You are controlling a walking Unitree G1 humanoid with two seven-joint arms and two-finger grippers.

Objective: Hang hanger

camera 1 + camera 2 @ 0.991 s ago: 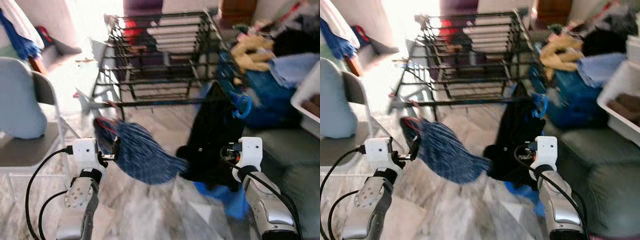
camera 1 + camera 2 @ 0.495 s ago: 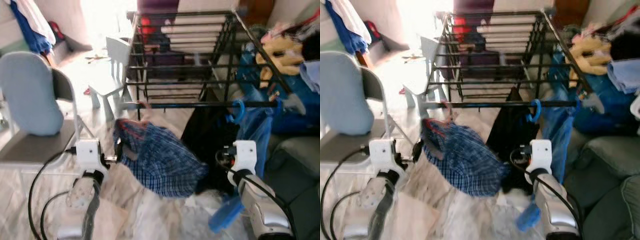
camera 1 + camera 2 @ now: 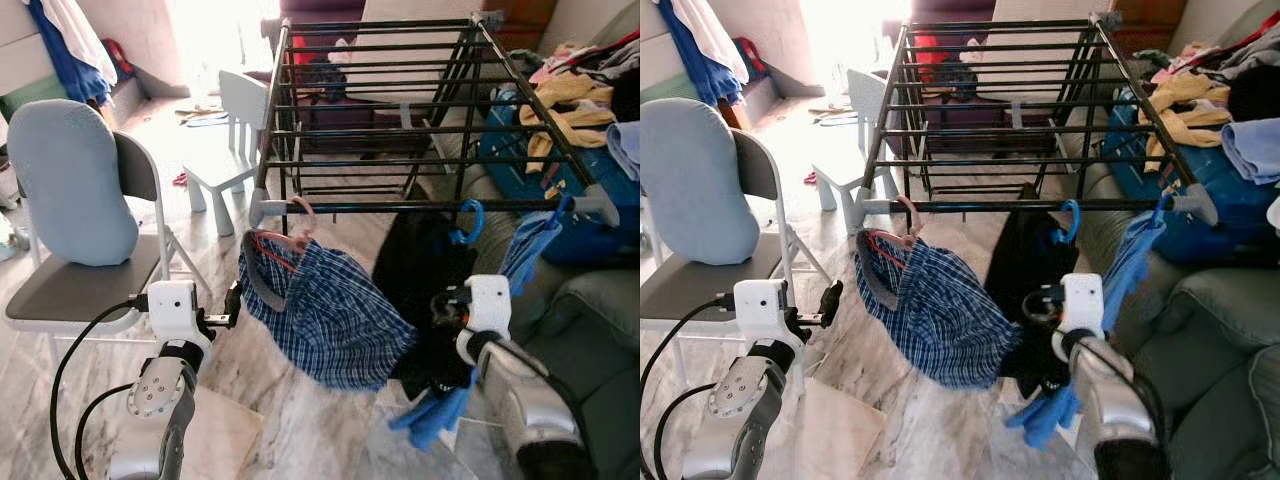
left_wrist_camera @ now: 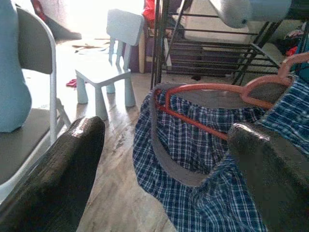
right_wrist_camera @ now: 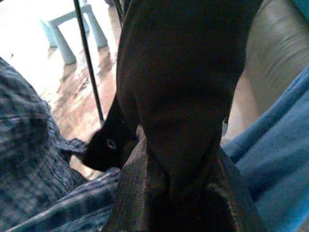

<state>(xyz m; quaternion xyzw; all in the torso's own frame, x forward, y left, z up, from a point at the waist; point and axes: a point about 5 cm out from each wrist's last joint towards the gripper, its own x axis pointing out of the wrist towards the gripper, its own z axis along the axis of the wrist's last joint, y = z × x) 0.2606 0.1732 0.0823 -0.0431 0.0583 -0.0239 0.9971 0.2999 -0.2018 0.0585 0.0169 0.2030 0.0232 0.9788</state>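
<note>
1. Left gripper [image 4: 159, 159] below the drying rack's [image 3: 400, 130] front left corner; fingers [image 4: 63, 169] apart, holding nothing.
2. Red hanger [image 3: 285, 245] with blue plaid shorts [image 3: 335, 315] hooked on the rack's front rail, near its left end.
3. Black garment [image 3: 425, 270] hangs from the same rail, right of the shorts.
4. Right gripper [image 3: 445, 310] against the black garment below the rail; jaw state cannot be told.

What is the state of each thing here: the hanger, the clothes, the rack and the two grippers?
Red hanger: hooked on the rack's front bar, tilted.
Plaid shorts: on the red hanger, hanging.
Drying rack: unfolded, standing.
Black garment: hanging from the front bar on a blue hanger.
Left gripper: open, holding nothing.
Right gripper: shut.
Folding chair: unfolded.
</note>
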